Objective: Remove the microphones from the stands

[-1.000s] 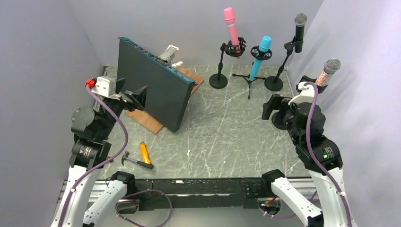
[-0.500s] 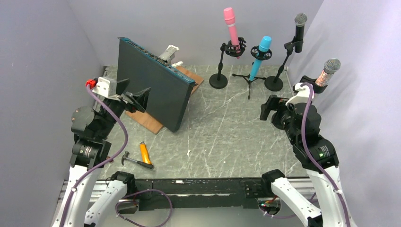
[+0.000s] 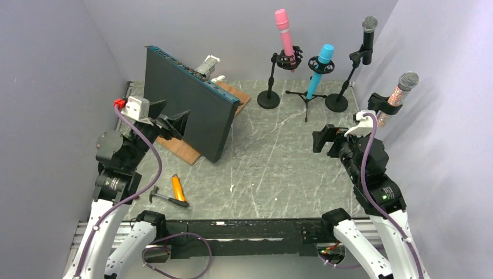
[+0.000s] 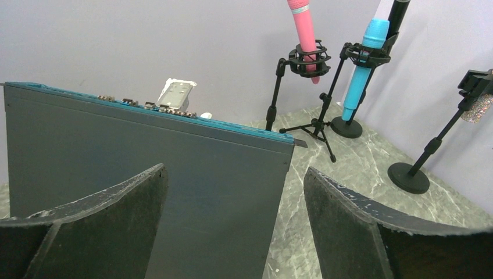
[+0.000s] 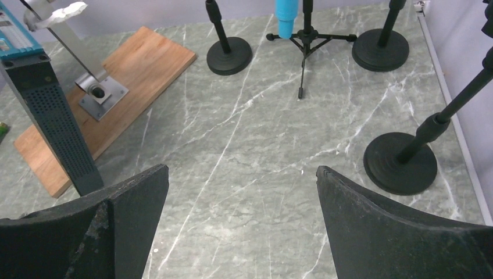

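Plain lavender-grey walls [image 3: 52, 70] enclose a grey marble-patterned desk [image 3: 273, 168] on three sides; light is soft and even, seemingly from overhead.

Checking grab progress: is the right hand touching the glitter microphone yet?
Apart. The top view shows the open right hand well left of the glitter microphone, a wide gap between them.

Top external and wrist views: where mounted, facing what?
Top external: above and behind the arms, looking down at the table; both arms, left claw, right claw show.
Left wrist: faces across the dark panel toward the pink microphone; own fingers below.
Right wrist: tilted down at stand bases; own fingers below.
Shared: both wrists see the blue microphone.
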Action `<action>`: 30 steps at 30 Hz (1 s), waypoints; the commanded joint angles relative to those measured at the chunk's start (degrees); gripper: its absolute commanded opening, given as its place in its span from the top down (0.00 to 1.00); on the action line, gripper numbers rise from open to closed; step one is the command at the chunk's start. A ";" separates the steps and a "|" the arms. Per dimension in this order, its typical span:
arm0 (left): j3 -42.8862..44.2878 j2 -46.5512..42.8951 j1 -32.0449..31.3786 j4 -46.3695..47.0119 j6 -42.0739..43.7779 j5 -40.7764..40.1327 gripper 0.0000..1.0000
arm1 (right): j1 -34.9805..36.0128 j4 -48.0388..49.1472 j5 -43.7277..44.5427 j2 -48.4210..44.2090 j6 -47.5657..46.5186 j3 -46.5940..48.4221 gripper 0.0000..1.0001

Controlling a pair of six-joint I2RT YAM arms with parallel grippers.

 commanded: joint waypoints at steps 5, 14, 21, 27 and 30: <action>-2.86 -3.13 -1.24 9.34 -2.39 -0.44 0.11 | -0.14 0.45 8.28 -1.30 2.99 3.07 0.00; 5.53 4.33 -5.11 -2.92 0.03 -3.97 0.15 | -0.17 -4.86 14.22 11.08 4.67 13.76 0.00; 7.09 7.04 -6.16 -6.04 0.69 -4.37 0.15 | -0.20 -0.04 14.67 16.41 4.47 14.97 0.00; 7.45 7.72 -6.74 -6.89 1.18 -3.86 0.15 | -0.33 8.54 13.94 24.91 1.02 18.19 0.00; 7.40 7.50 -7.63 -7.30 1.48 -4.33 0.15 | -1.19 12.61 14.63 29.38 0.02 20.49 0.00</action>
